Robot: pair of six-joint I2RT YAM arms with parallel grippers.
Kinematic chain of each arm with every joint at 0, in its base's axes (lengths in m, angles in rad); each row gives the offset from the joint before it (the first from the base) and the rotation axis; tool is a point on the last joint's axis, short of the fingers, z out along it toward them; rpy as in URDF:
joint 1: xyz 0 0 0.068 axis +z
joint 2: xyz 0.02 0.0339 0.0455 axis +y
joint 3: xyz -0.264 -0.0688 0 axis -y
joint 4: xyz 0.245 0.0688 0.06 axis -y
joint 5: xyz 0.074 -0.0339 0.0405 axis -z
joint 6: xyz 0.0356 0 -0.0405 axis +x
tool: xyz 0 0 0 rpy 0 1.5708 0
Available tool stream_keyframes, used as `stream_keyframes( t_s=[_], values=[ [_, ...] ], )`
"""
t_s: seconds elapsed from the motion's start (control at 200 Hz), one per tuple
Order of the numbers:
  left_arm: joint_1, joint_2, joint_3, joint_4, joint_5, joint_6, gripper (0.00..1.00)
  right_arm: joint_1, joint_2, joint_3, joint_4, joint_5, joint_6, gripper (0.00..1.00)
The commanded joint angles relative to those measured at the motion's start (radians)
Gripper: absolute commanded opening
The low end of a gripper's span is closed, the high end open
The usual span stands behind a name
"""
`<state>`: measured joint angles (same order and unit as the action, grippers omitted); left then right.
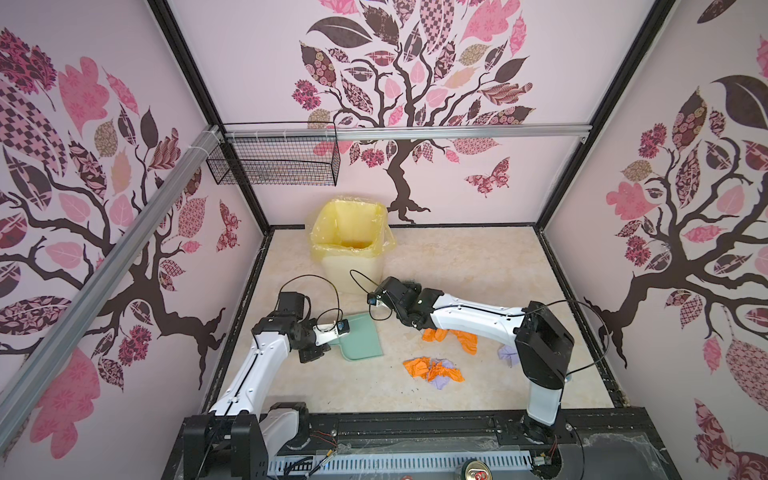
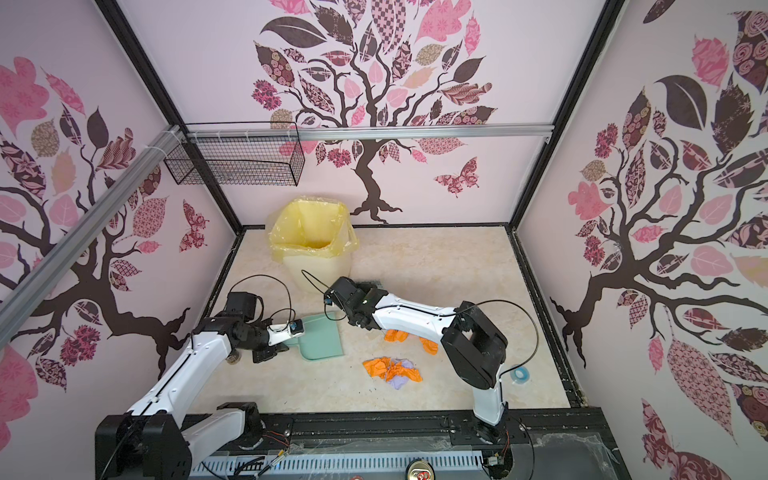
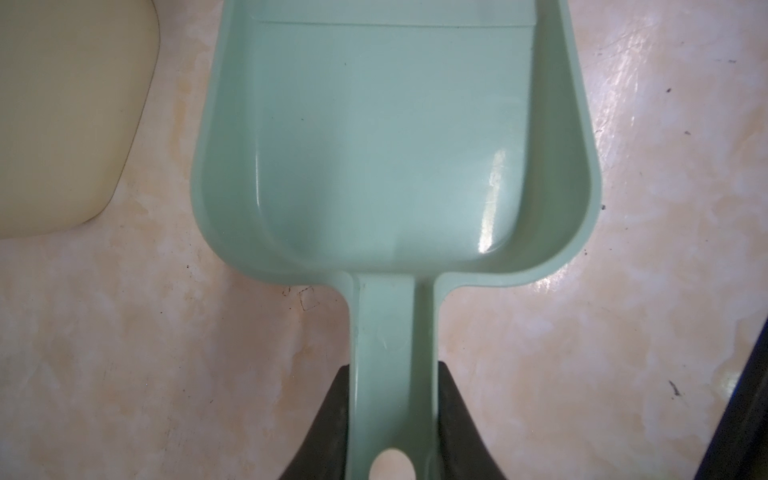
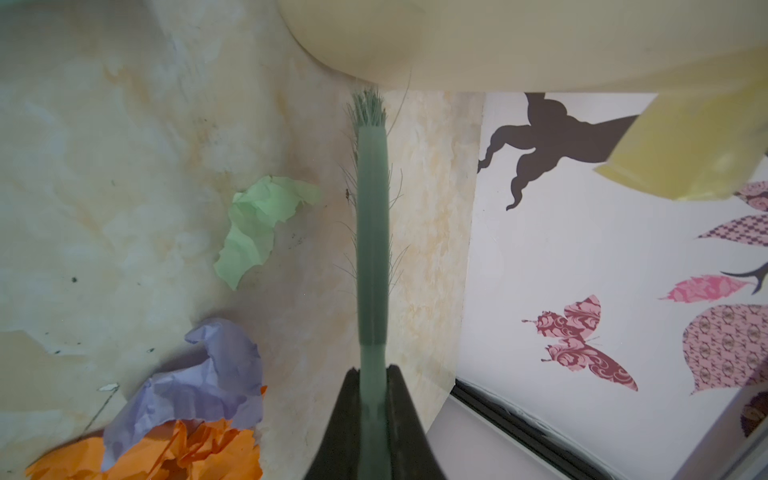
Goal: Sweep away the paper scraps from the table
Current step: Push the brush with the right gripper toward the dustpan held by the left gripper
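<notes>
The dustpan (image 1: 360, 337) lies left of paper scraps (image 1: 432, 369) (bin (image 1: 353, 266) behind).

There is one dustpan (image 1: 361, 336), one brush (image 4: 373, 232), one bin (image 1: 353, 270) and one wire basket (image 1: 274, 166). The scraps (image 1: 434, 370), lower centre, overlap, so their number is unclear.

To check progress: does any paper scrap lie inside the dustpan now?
No, in the left wrist view the teal dustpan is bare inside; nothing lies in it.

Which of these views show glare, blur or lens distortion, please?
Left wrist view: a bright glare streak inside the dustpan, sheen on the table. Right wrist view: the brush is soft, out of focus; the paper scraps beside it look sharper. Both top views: evenly lit, walls splayed outward by the wide-angle lens.
</notes>
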<state>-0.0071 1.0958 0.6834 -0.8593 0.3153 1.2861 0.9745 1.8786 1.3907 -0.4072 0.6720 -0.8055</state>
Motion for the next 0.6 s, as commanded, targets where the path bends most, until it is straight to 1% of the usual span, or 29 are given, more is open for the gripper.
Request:
stream_keyframes(
  t_s=[0.0,0.16,0.345,0.495,0.595],
  values=[
    [0.002,0.011,-0.011,-0.009,0.017,0.004,0.00,0.018,0.031,-0.039,-0.005,-0.042,-0.059,0.00],
    [0.001,0.031,0.003,-0.005,0.027,0.000,0.00,0.028,-0.016,-0.101,-0.029,-0.025,-0.059,0.00],
    [0.001,0.047,0.013,0.001,0.020,0.004,0.00,0.078,-0.161,-0.212,-0.109,-0.009,-0.015,0.00],
    [0.000,0.062,0.030,0.001,0.016,0.006,0.00,0.137,-0.290,-0.271,-0.241,0.005,0.088,0.00],
    [-0.012,0.078,0.043,0.006,0.017,-0.006,0.00,0.176,-0.370,-0.292,-0.273,0.070,0.138,0.00]
  ],
)
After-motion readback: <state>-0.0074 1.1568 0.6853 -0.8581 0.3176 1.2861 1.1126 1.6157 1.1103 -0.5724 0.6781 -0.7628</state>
